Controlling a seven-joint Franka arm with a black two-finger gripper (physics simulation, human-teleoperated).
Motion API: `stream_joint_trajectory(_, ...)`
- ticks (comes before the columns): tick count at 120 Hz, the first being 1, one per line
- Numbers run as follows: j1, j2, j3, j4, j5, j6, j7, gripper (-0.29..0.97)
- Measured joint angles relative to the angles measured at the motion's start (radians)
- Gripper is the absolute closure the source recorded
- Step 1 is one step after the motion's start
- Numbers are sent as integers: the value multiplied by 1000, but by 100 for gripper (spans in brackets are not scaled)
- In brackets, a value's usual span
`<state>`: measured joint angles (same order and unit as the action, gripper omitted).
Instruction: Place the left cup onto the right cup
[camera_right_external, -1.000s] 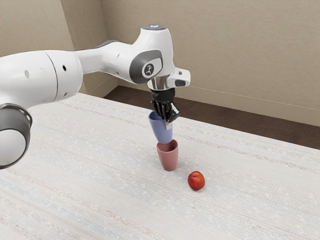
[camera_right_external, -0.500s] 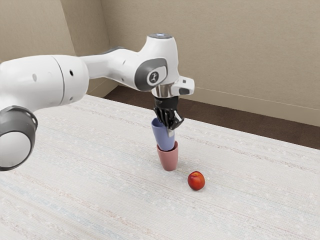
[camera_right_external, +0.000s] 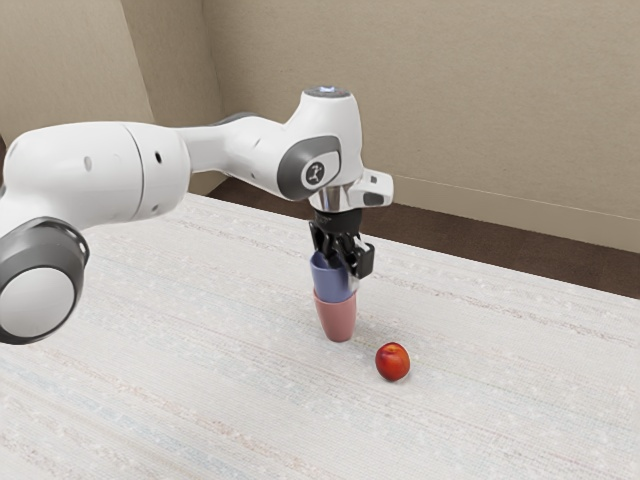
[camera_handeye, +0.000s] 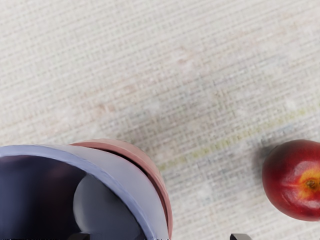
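Nearest in the exterior view: pale, woven-textured tabletop, with a large grey-capped joint of the white robot arm at the exterior view's left edge.

A little farther in: small round red-orange fruit, lying on the table near the cups. Toward the exterior view's right of them and nearer the camera, not touching them. From the wrist camera, same fruit off to one side of the stack, a stretch of table between.

Next back: dusty-pink plastic cup, upright on the table. Nested inside it, lavender-blue plastic cup, also upright, lower part sunk into the pink one, upper part and rim standing proud. In the wrist view, blue rim hugged closely on the outside by the pink rim, with the pale floor of the blue cup visible down inside.

Directly above the stack: black two-finger gripper, pointing straight down and straddling the blue cup's rim on the side toward the exterior view's right. Released: fingers spread wide, one fingertip hanging outside the cup wall with a gap, the other over the cup's mouth. Cup wall between the two, pinched by neither.

Behind and above: white arm sweeping in from the exterior view's left, wrist bent down over the cups.

Farthest: strip of dark brown floor beyond the table edge, then beige wall with a pale skirting.
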<state>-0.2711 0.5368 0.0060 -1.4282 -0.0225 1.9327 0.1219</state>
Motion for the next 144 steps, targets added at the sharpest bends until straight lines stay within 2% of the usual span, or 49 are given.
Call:
stream_joint_trajectory(19, -14, -59, 0, -18, -1, -1, -2, 16)
stream_joint_trajectory(44, -19, -182, 0, -35, -1, -46, -3, 6)
stream_joint_trajectory(59, -13, -252, 1, -37, -1, -108, -4, 3)
stream_joint_trajectory(78, 27, -345, 28, -113, 0, -160, -4, 2)
stream_joint_trajectory(100, 70, -381, 107, -111, 9, -192, 0, 1)
stream_joint_trajectory(144, 72, -445, 114, -108, 19, -243, 4, 0)
